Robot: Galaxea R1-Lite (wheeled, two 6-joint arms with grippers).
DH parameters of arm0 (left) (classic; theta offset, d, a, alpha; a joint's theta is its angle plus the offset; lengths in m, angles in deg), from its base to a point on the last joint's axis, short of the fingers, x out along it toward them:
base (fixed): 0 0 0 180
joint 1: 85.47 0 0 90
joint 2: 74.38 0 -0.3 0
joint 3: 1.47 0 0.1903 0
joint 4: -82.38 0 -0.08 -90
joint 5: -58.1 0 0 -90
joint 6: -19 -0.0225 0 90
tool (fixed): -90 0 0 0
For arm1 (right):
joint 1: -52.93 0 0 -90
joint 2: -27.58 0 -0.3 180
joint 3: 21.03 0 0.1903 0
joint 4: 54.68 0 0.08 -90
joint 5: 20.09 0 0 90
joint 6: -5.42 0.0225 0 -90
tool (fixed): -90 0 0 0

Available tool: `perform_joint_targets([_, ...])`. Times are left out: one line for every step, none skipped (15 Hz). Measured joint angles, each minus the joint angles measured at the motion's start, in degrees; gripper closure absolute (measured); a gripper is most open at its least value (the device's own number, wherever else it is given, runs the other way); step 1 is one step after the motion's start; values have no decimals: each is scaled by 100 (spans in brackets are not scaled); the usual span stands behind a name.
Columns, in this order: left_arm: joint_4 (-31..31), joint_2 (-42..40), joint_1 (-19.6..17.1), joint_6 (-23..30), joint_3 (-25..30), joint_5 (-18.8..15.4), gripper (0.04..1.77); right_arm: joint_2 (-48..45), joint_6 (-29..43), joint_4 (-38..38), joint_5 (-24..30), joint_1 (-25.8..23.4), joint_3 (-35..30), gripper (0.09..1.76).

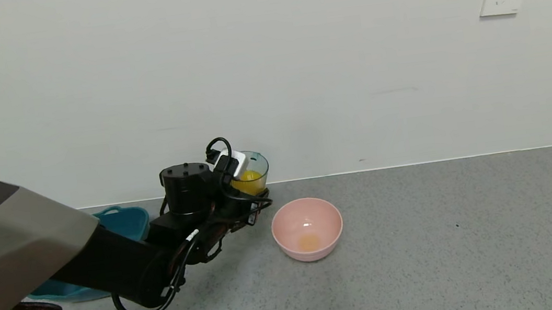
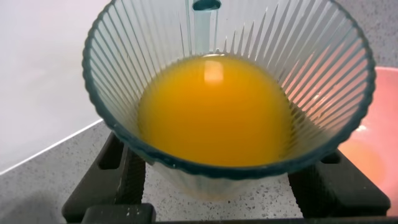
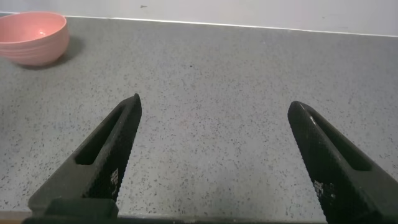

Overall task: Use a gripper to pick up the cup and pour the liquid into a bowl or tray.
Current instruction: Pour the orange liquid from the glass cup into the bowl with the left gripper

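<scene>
In the head view the left pincer [image 1: 246,193] sits just left of centre, holding the cup [image 1: 253,172] upright and a little above the grey bench [image 1: 449,239], close to the wall; upright makes sense, since the orange liquid [image 1: 249,181] fills only the lower part and would spill if tipped too soon. The pink bowl [image 1: 308,235] stands on the bench just right of and below the cup in the frame, near enough that a short carry and a tilt toward it should do; a faint orange trace already lies in its bottom. The left wrist view shows the pincer still fairly wide on the cup's ribbed wall, a dark finger [image 2: 109,180] at each lower corner. The dark teal tray [image 1: 121,224] lies behind the arm at the left. The right pincer [image 3: 214,155] hangs idle over bare bench, spread wide and holding nothing.
</scene>
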Motion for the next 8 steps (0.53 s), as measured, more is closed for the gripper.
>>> perform_joint_targets([9, 50, 37, -128, -41, 133, 52, 0, 0, 2, 0, 0, 0, 14])
perform_joint_targets([15, 102, 66, -232, -83, 223, 52, 2, 0, 0, 0, 0, 0, 14])
perform_joint_targets([17, 149, 91, -328, -118, 251, 52, 0, 0, 0, -2, 0, 0, 14])
perform_joint_targets([20, 185, 111, -447, -138, 262, 52, 0, 0, 2, -2, 0, 0, 14])
perform_joint_targets([22, 212, 146, -555, -144, 262, 52, 0, 0, 0, 0, 0, 0, 14])
perform_joint_targets([20, 240, 185, -651, -144, 265, 52, 0, 0, 0, 2, 0, 0, 14])
perform_joint_targets([20, 262, 227, -761, -151, 286, 52, 0, 0, 0, 2, 0, 0, 14])
perform_joint_targets([15, 276, 271, -841, -157, 336, 52, 0, -5, -2, 2, 0, 0, 14])
